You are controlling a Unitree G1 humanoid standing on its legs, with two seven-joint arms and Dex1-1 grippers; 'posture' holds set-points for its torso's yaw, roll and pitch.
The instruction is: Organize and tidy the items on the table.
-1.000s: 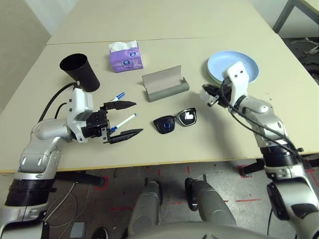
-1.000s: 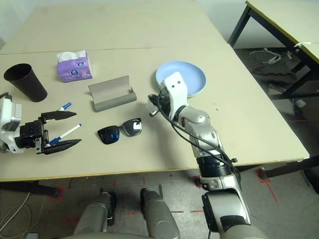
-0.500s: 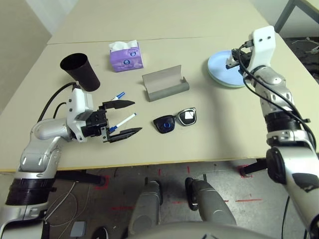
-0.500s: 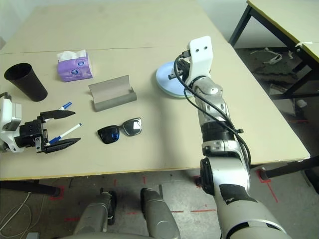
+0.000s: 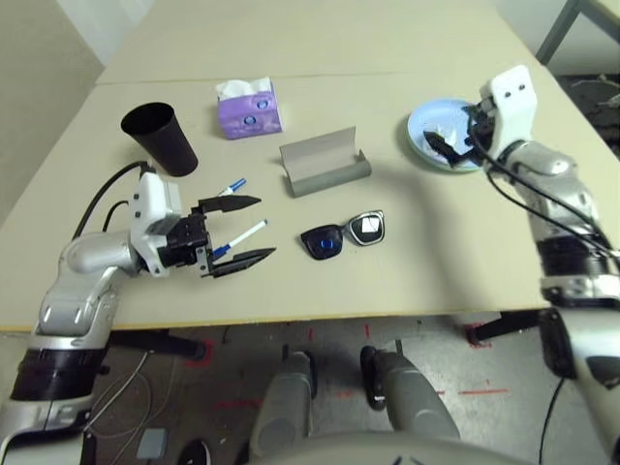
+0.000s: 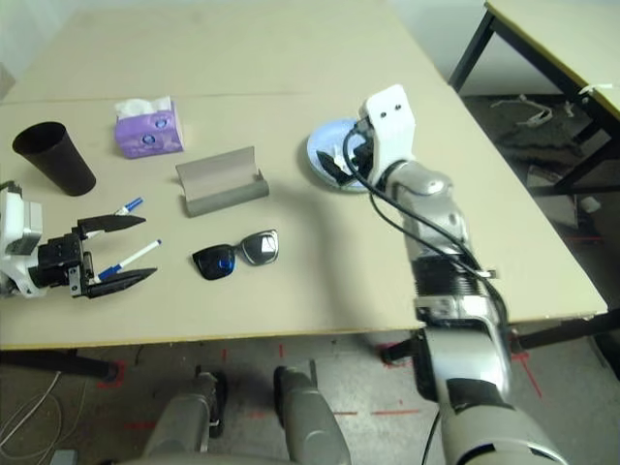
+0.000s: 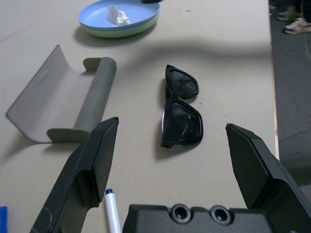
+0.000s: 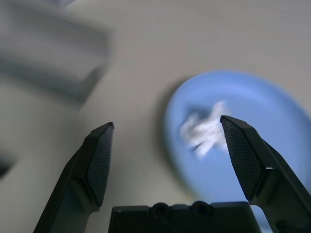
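Observation:
My left gripper point(image 5: 246, 231) stands open low over the table point(image 5: 436, 252), its black fingers on either side of one blue-capped marker point(image 5: 242, 236). A second marker point(image 5: 230, 187) lies just beyond it. Black sunglasses point(image 5: 342, 234) lie to the right, lenses up, and are also ahead of the left gripper point(image 7: 171, 122). Behind them the grey glasses case point(image 5: 323, 165) lies open. My right gripper point(image 5: 442, 145) is open above the blue plate point(image 8: 257, 102), which is stacked on a green plate point(image 7: 141, 30). The crumpled white tissue point(image 8: 204, 131) lies loose in the blue plate.
A black tapered cup point(image 5: 160, 138) stands upright at the back left, close behind my left forearm. The purple tissue box point(image 5: 250, 109) sits behind the case near the table's seam. Bare tabletop stretches along the front edge, right of the sunglasses.
My right arm swung from near the sunglasses back over the plates, its gripper opened, and the tissue now lies in the blue plate. The left arm has not moved.

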